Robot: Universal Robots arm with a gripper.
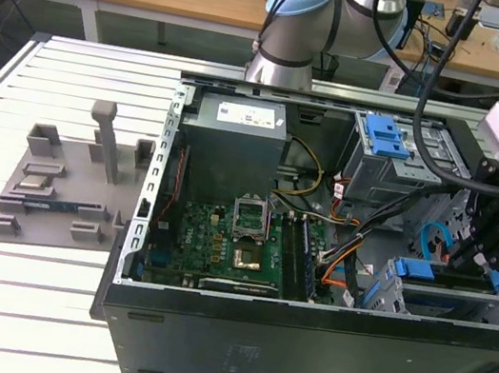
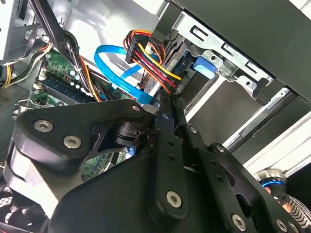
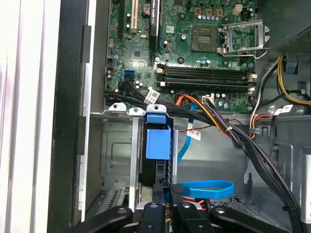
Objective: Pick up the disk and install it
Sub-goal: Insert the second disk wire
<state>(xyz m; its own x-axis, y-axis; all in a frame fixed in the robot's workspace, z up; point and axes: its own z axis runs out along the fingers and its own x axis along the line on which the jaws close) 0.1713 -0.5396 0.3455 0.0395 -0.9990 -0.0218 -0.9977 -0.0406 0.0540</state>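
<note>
The hand (image 1: pixel 481 254) is lowered into the case (image 1: pixel 204 333) at the drive bay (image 3: pixel 119 155). The disk (image 3: pixel 158 141) is seated edge-on there. Its grip cannot be told.

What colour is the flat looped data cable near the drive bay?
Light blue; the looped data cable shows best in the first wrist view.

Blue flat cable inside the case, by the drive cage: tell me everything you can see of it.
The blue flat cable is a thin, glossy ribbon, plastic-looking and bright light blue. It lies slack inside the case, bent into a loop close to the end effector and beside the grey metal drive cage. One run leads off toward the motherboard. In the second wrist view it arcs past a red, yellow and black wire bundle. Its ends are hidden.
</note>
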